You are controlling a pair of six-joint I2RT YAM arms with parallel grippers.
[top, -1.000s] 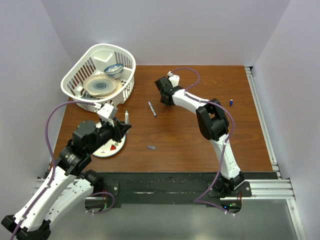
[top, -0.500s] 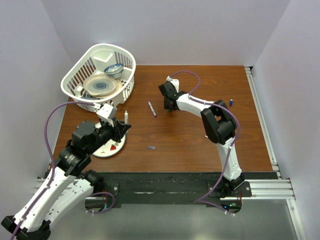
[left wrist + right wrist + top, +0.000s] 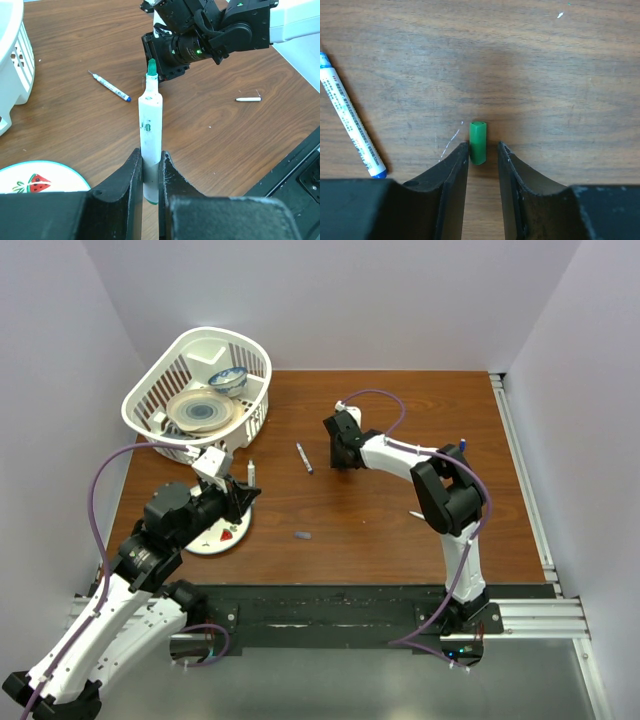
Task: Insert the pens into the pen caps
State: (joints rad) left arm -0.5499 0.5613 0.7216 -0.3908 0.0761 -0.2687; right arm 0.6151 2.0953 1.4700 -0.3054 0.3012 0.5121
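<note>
**A:** What has shifted since a second ago?

**B:** My right arm. Its elbow has swung out toward the right of the overhead view, and my right hand (image 3: 483,146) has slid a little down the frame. My left arm hasn't budged.

**A:** Lay it out, big things first.

**B:** The wooden counter (image 3: 360,530) runs across the middle, with the white basket (image 3: 252,352) at upper left. My left hand (image 3: 150,154) sits lower left, pressed tight on the green-tipped pen (image 3: 150,117), which stands upright with its tip up. A blue-tipped pen (image 3: 352,127) lies loose near the centre. Smallest is the green cap (image 3: 478,142), flat on the wood just right of that pen.

**A:** And your right hand?

**B:** It is spread a little, one finger on either side of the cap. There is a visible gap on one side, so I'm not pinching it yet.

**A:** So which step is this?

**B:** Picking up the cap, I'd say. Next I should close gently on it, lift it, and turn its open end toward the pen tip. It's a stubby thing and could easily squirt out sideways.
</note>
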